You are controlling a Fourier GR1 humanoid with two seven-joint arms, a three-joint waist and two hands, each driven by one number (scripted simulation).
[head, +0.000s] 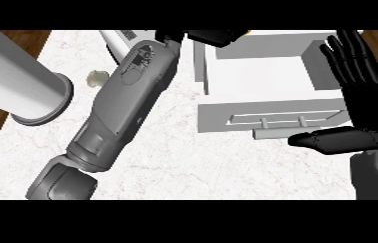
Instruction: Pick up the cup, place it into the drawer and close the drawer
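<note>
left hand [210, 36]: at the view's top edge, over the drawer's far rim; grip can't tell.
cup [247, 32]: only a yellow sliver shows, just beside that hand; probably held.
drawer [258, 79]: open.
right hand [356, 97]: spread, resting by the drawer's right wall.
step: lower the cup between the walls before release, then push the drawer front [221, 119] squarely.

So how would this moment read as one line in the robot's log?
drawer: open, no cup seen inside | left hand: at drawer's far rim | right hand: open, resting at view's right
</note>
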